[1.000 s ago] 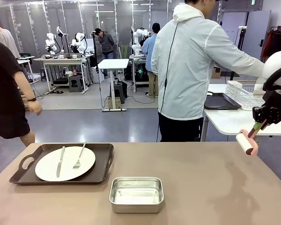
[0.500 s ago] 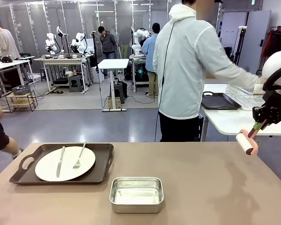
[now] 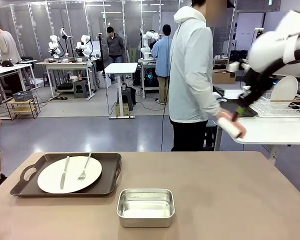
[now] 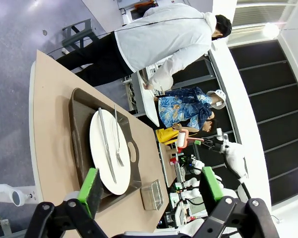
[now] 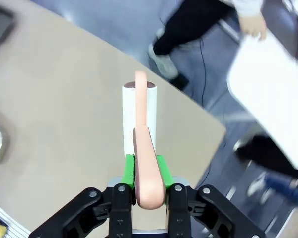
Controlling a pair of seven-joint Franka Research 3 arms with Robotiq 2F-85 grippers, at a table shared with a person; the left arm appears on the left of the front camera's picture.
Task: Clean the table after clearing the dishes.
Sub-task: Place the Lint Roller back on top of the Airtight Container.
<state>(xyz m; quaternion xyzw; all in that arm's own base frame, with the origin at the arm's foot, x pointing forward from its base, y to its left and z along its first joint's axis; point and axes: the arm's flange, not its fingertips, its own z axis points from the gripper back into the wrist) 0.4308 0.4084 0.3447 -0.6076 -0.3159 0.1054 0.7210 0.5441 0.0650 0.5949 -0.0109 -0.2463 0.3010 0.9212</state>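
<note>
R gripper (image 5: 145, 171) is clamped on the pink handle of a lint roller (image 5: 139, 111); L gripper (image 4: 151, 188) is held wide open, nothing between pads (image 4: 93, 188); in front view R gripper is blurred, grip not made out; plate (image 3: 50, 180) w/ knife (image 3: 64, 172) & fork (image 3: 84, 167) is seen on tray (image 3: 112, 172) at left of table (image 3: 215, 190), well apart from R gripper.

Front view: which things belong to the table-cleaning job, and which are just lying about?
Job:
- large brown-beige table
- dark brown handled tray
- round white plate with silver knife and fork
- pink-handled white lint roller
- small rectangular steel pan

Lying about:
- small white-topped table far back on the floor
</note>
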